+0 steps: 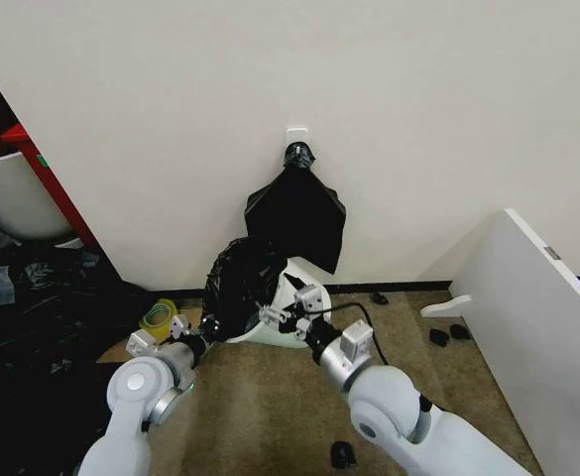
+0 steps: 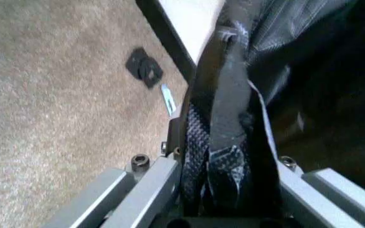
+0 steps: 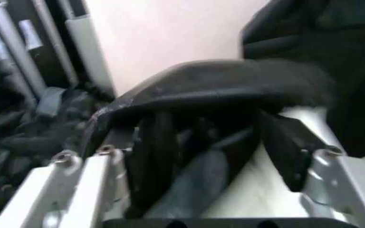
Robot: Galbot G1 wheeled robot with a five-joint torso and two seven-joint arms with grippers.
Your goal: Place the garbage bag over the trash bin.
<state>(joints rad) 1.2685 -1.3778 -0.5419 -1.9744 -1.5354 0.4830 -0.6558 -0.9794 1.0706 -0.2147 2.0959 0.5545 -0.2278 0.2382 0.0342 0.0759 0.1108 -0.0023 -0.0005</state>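
wall [image 1: 418, 119]: fills the upper head view; black baseboard along its foot
carpet floor [image 1: 270, 416]: tan, carries the bin and both arms' work
white board [image 1: 547, 327]: leans at 3 o'clock of the bin, well apart
heap of black plastic [image 1: 32, 297]: at 9 o'clock, beside a red-framed white tub [image 1: 7, 193]
bunch of black bags [image 1: 294, 213]: hangs from a wall hook at 12 o'clock of the bin, fan-shaped, knotted top
trash bin [image 1: 294, 297]: cream-white, on the floor by the wall, standing upright; mostly hidden by bag and grippers
garbage bag [image 1: 242, 278]: glossy black, bunched over the bin's 10 o'clock side, partly draped on it; stretched between the two grippers
right arm: reaches in from 5 o'clock
right gripper [image 1: 288, 315]: at the bin's rim, 4 o'clock of the bag; right wrist view shows bag film [image 3: 201, 95] draped across and between its fingers [image 3: 81, 185], fingers spread inside the bag's edge, cream bin surface just beyond
left arm: reaches in from 7 o'clock
left gripper [image 1: 198, 335]: at 7 o'clock of the bag, touching it; left wrist view shows a twisted strip of bag [image 2: 224, 142] pinched between its fingers [image 2: 150, 190], clamped on it
yellow tape roll [image 1: 157, 319]: on the floor, 9 o'clock of the left gripper, near
small black bits [image 1: 446, 335]: scattered on the carpet at 3 o'clock
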